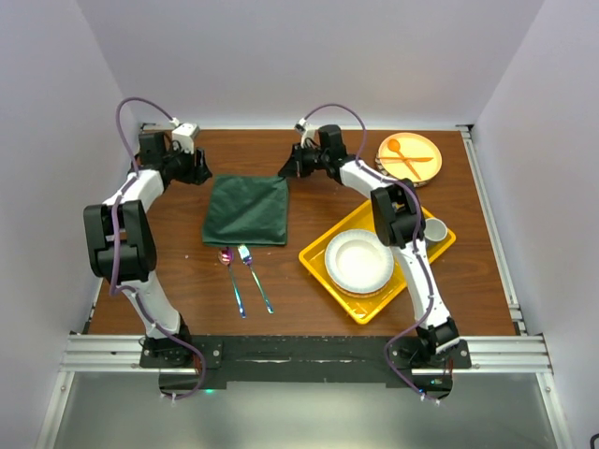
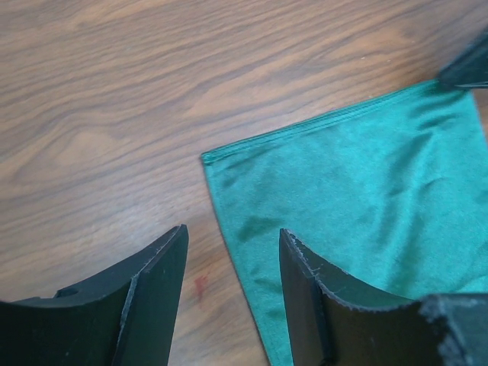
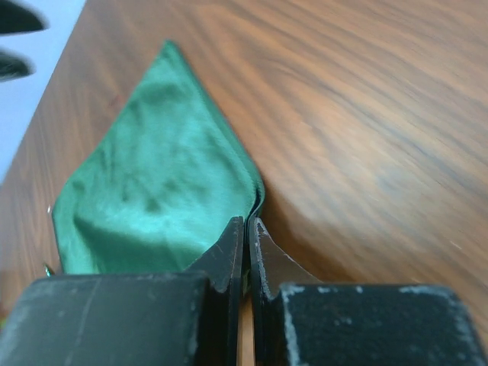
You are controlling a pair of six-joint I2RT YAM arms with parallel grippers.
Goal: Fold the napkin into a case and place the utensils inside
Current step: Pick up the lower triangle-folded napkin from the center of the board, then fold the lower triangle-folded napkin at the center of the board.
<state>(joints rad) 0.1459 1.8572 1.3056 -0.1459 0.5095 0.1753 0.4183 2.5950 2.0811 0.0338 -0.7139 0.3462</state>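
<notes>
The left gripper [image 1: 202,174] hangs at the 11 o'clock corner of the napkin [image 1: 246,210], jaws about half apart and holding nothing. In its wrist view one finger [image 2: 305,297] stands over the green cloth and the other over bare table [image 1: 201,281], with the cloth's corner just ahead at 12 o'clock. The napkin lies flat (already doubled, by the layered edge), and the iridescent spoon [image 1: 230,276] and fork [image 1: 255,278] lie side by side just off its near edge at 6 o'clock, not yet inside anything. The right gripper [image 1: 285,171] sits at the 1 o'clock corner, pinched tight on the napkin's very edge. That bite looks thin, so a pull could let the slick cloth slide out. If the left jaws close too far from the hem they may scrape wood or catch only one layer. Lifting on one corner alone would then skew the fold and leave a crooked case. A fold carried toward 6 o'clock could also drape over or nudge the utensils. The yellow tray [image 1: 318,251] at 4 o'clock is close by.
</notes>
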